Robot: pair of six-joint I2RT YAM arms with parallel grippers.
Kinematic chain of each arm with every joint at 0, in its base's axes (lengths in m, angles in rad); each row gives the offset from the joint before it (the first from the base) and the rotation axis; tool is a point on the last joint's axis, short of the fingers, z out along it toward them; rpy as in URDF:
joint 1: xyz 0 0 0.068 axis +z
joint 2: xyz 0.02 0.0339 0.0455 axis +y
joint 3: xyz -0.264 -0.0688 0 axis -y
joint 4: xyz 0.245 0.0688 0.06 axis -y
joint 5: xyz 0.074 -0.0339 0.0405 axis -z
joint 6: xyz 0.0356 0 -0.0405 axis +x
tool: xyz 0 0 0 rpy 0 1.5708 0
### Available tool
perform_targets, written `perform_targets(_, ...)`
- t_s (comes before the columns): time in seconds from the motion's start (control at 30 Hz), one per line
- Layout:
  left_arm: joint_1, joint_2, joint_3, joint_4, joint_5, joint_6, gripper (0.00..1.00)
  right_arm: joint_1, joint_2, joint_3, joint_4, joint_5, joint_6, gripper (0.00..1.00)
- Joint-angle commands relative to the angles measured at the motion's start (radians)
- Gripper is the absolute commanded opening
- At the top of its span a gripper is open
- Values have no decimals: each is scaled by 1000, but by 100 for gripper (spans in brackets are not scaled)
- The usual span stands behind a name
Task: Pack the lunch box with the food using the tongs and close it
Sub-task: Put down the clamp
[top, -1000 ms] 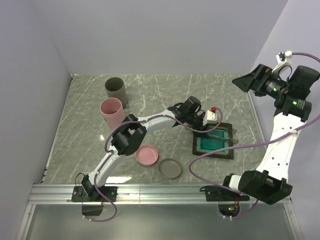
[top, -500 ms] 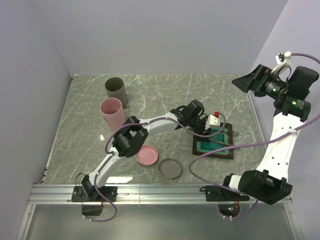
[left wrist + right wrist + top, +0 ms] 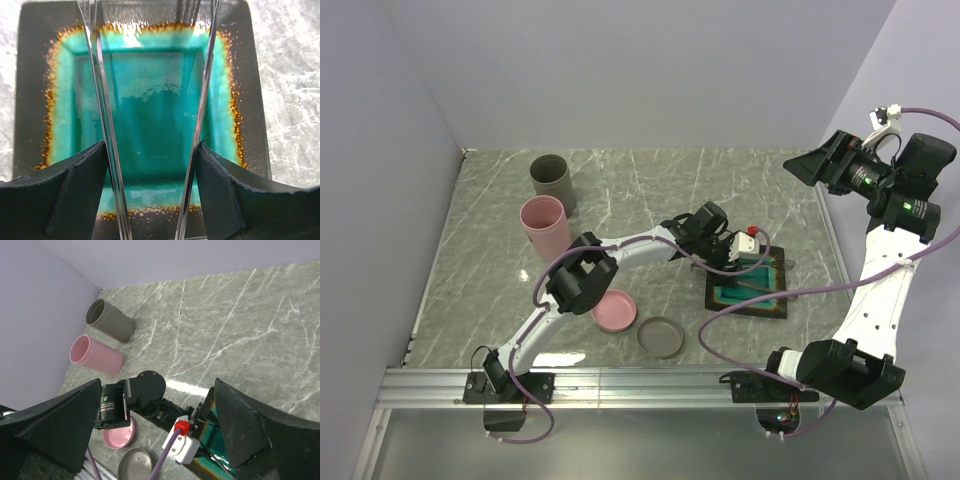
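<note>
Left gripper (image 3: 150, 155) grips the tongs (image 3: 104, 125): fingers partly spread, one slim tong arm pressed against each inner pad. Both tong arms run out over a teal-glazed square plate (image 3: 30, 75). Right gripper (image 3: 158, 390) is raised well to the right, jaws fully apart, holding nothing. Pink container (image 3: 542, 225) and grey container (image 3: 551, 180) stand upright at far left. Pink lid (image 3: 614, 311) and grey lid (image 3: 661, 336) lie side by side, left of the plate.

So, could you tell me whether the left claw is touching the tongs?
Touching: left wrist view shows the tongs pressed against both fingers of the left claw.
</note>
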Motion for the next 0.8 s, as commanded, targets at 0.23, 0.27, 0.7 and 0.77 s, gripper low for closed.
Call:
perform_targets(0.23, -8, -1, 8, -11, 3, 11, 81, -6, -25, 3, 28, -26, -6, 100)
perform_targets(0.27, -9, -12, 6, -6, 5, 3, 94, -7, -28, 3, 30, -26, -6, 100)
perform_targets(0.7, -8, -133, 17, 51, -23, -69, 99, -7, -30, 30, -16, -27, -47, 100)
perform_targets(0.77, -8, -174, 5, 54, -23, -75, 99, -6, -27, 44, -27, -26, -52, 100)
